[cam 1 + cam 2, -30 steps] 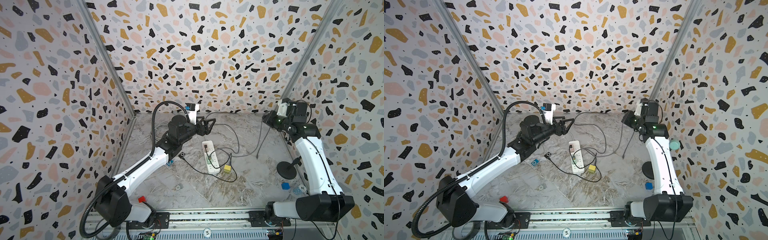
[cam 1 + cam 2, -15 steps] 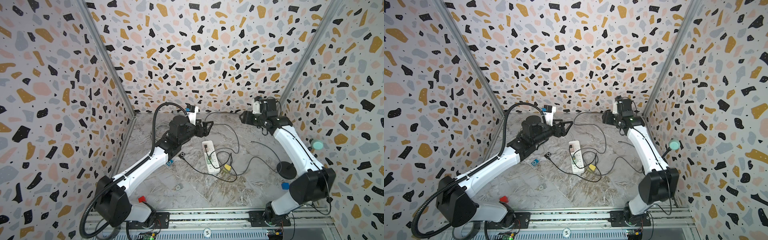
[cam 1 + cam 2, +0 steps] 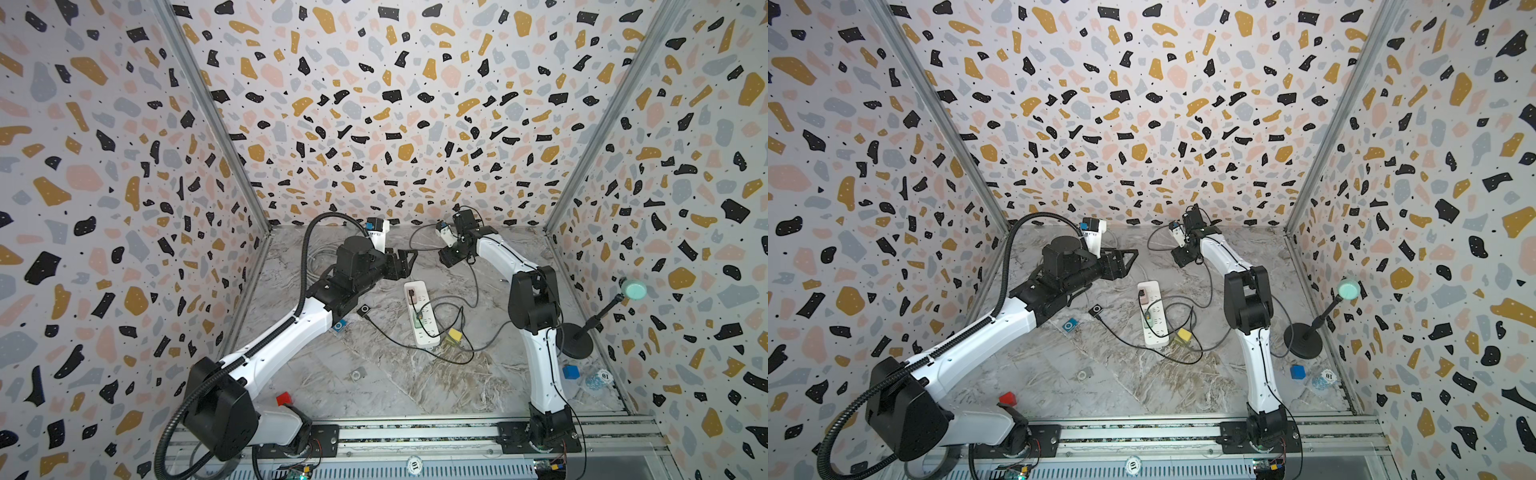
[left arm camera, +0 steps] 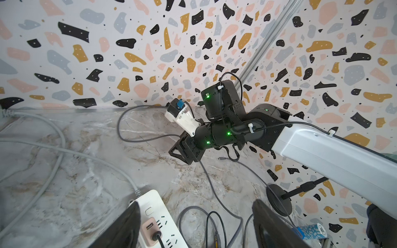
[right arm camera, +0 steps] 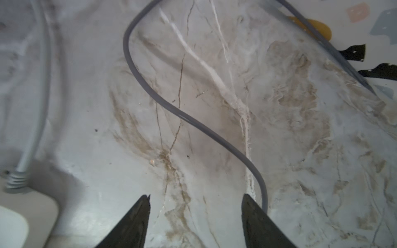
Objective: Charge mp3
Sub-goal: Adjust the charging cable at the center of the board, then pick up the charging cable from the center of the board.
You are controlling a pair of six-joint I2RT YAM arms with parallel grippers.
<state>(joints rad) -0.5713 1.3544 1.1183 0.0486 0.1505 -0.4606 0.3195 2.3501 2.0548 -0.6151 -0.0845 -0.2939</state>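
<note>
A small black mp3 player lies on the marble table left of the white power strip. A black cable runs from it. A pink charger sits plugged into the strip. My left gripper hovers open above the strip's far end, holding nothing. My right gripper is open, low over the back of the table. A loose grey cable lies beside one fingertip, outside the jaws.
A blue player and a silver one lie nearer the front. A yellow block sits among tangled cables by the strip. A black stand, blue block and chip stack are at the right wall. A red block is at the front.
My right arm swung from the right wall to the back centre and came down low. Its gripper opened and the grey cable it held up now lies on the table. The left arm barely moved.
</note>
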